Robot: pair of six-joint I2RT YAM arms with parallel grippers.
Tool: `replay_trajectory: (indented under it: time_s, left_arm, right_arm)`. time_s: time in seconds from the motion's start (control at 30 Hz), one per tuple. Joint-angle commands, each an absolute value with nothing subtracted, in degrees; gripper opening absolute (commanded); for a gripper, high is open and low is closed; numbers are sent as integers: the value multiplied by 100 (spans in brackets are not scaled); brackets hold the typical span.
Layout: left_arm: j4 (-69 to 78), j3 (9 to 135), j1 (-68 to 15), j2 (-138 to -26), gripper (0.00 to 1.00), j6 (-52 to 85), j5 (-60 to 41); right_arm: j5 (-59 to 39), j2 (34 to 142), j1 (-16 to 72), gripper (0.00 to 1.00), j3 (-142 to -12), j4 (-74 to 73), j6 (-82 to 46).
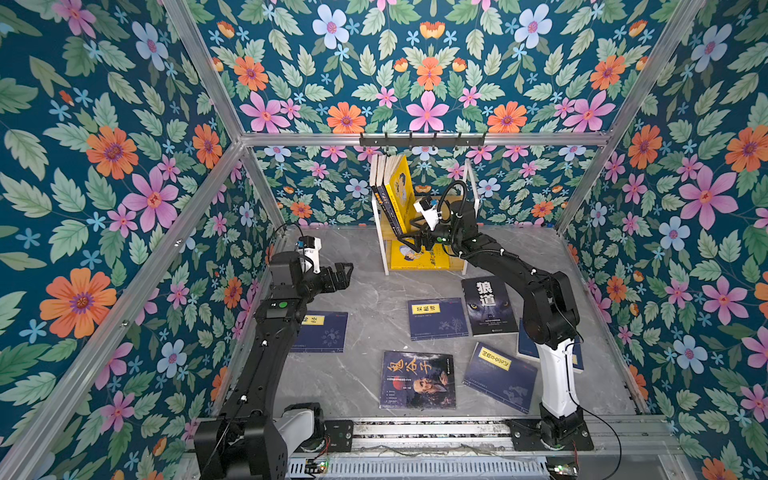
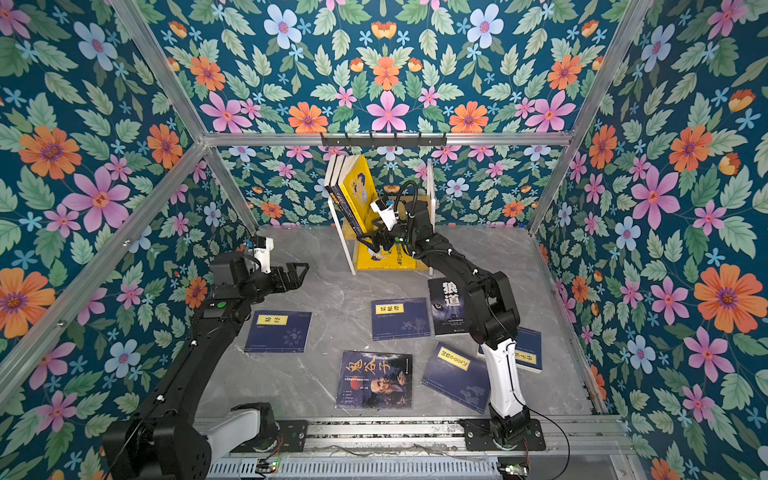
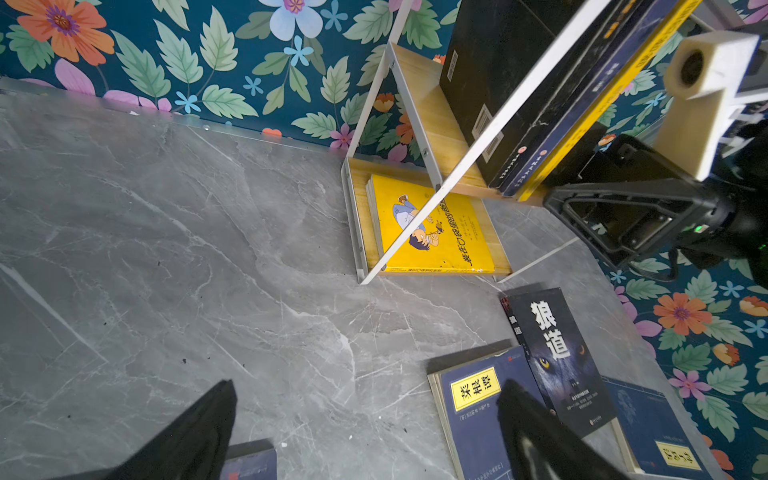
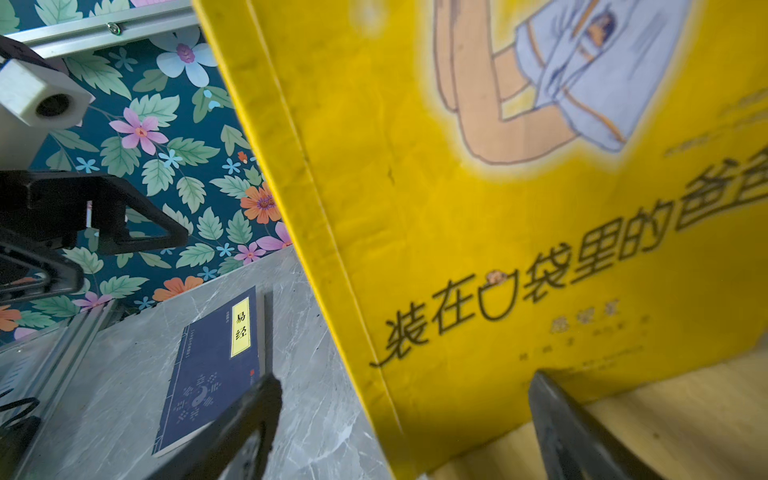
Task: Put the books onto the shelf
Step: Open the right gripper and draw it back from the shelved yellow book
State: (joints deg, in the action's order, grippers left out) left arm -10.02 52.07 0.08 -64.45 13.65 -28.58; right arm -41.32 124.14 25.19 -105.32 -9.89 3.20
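Two claws stand spread wide in the flowered booth. The right claw [image 4: 403,376] sits at the upper board of the shelf [image 3: 424,99], its jaws either side of the lower spine corner of a bright yellow book [image 1: 401,187]. One finger [image 4: 249,415] hangs out over the table [image 1: 374,291] and the other lies before the cover; whether either touches it cannot be told. The yellow book leans leftward on darker books [image 1: 379,174], all standing on the upper tier, and a second yellow book [image 1: 419,255] lies flat on the lower tier. Behind the claw the right forearm stretches forward and left from a sharply bent elbow atop a white, near-upright link rooted at the front rail. The left claw [image 1: 348,275] hangs above bare table, holding nothing and aimed rightward, its arm sloping up from the front-left corner and bent at the wrist. Six more books lie flat on the table: four navy books [image 1: 436,318], a wolf-eye book [image 1: 488,305] and an old man's-face book [image 1: 417,380].
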Motion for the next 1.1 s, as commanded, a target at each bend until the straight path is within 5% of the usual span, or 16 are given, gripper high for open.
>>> replay_trajectory:
  time_s: [0.0, 0.77, 0.93, 1.07]
  left_arm:
    - [-886, 5221, 18, -6444, 100, 1397, -2892]
    - [-858, 5220, 18, -6486, 100, 1441, -2936]
    - [-846, 5202, 18, -6473, 100, 1450, -2953]
    - [-790, 5129, 9, -6467, 100, 1483, -3012]
  right_arm:
    - [-4307, 12561, 2523, 89, -10715, -426, 437]
    - [-4140, 12638, 2521, 58, -10873, -198, 503]
    - [-4130, 12541, 2522, 58, -10856, -193, 493]
    - [-4166, 12147, 2522, 70, -10499, -336, 475]
